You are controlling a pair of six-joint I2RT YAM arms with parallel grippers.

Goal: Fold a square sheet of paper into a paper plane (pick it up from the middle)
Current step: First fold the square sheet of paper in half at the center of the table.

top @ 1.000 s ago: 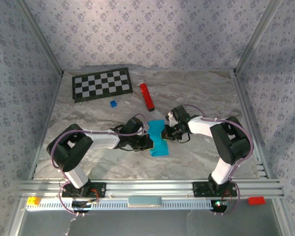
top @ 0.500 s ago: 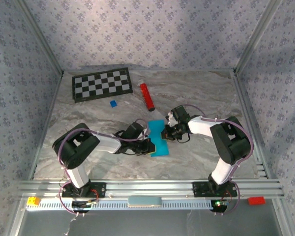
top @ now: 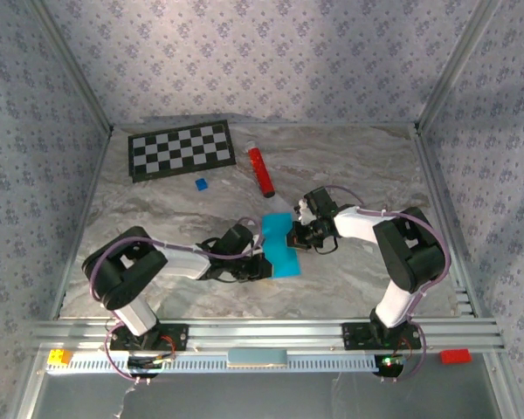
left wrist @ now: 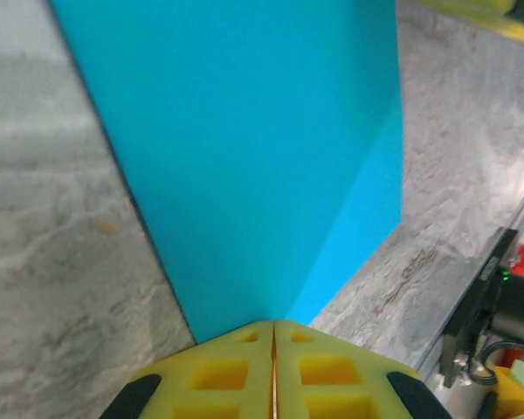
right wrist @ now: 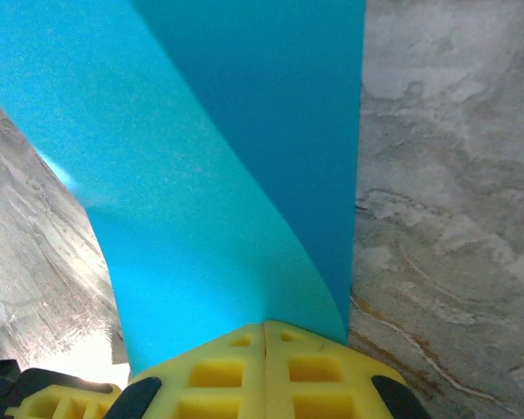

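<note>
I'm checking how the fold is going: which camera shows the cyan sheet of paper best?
The top external view: it shows most of the outline of the sheet of paper, lying on the table between the left gripper and the right gripper. Each wrist view gives a close, cropped stretch of it, right at that arm's shut gripper.
</note>
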